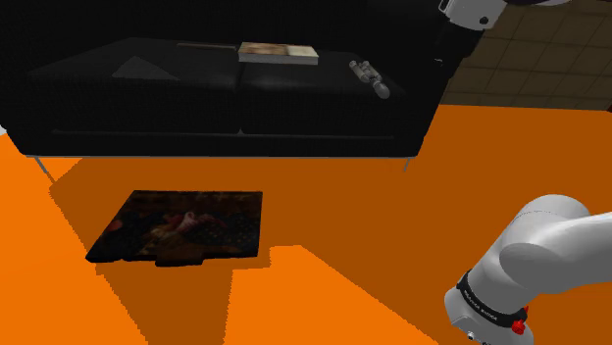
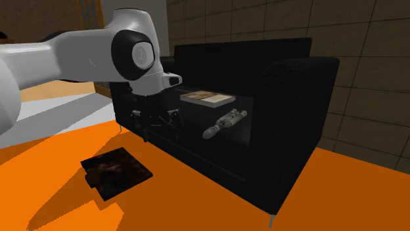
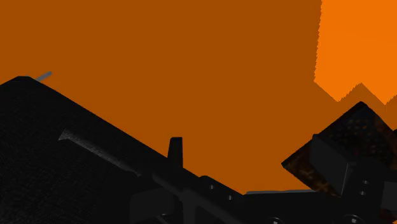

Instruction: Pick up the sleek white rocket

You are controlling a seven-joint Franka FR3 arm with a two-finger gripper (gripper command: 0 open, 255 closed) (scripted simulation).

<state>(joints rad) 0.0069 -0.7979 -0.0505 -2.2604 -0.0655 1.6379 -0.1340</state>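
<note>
The rocket (image 1: 370, 78) is a slim pale grey-white toy lying on the black sofa's seat, toward the shoulder view's right. In the second exterior view the rocket (image 2: 223, 123) lies on the seat next to the near armrest. My gripper (image 2: 159, 125) hangs in front of the sofa's front edge, left of the rocket and apart from it. In the wrist view my gripper (image 3: 253, 159) is open with nothing between its black fingers (image 3: 175, 149), looking down at the orange floor and the sofa's edge.
A flat book (image 1: 279, 52) lies on the black sofa (image 1: 147, 108) further along the seat from the rocket. A dark patterned mat (image 1: 181, 227) lies on the orange floor in front. A tiled wall (image 2: 368, 72) stands behind the sofa.
</note>
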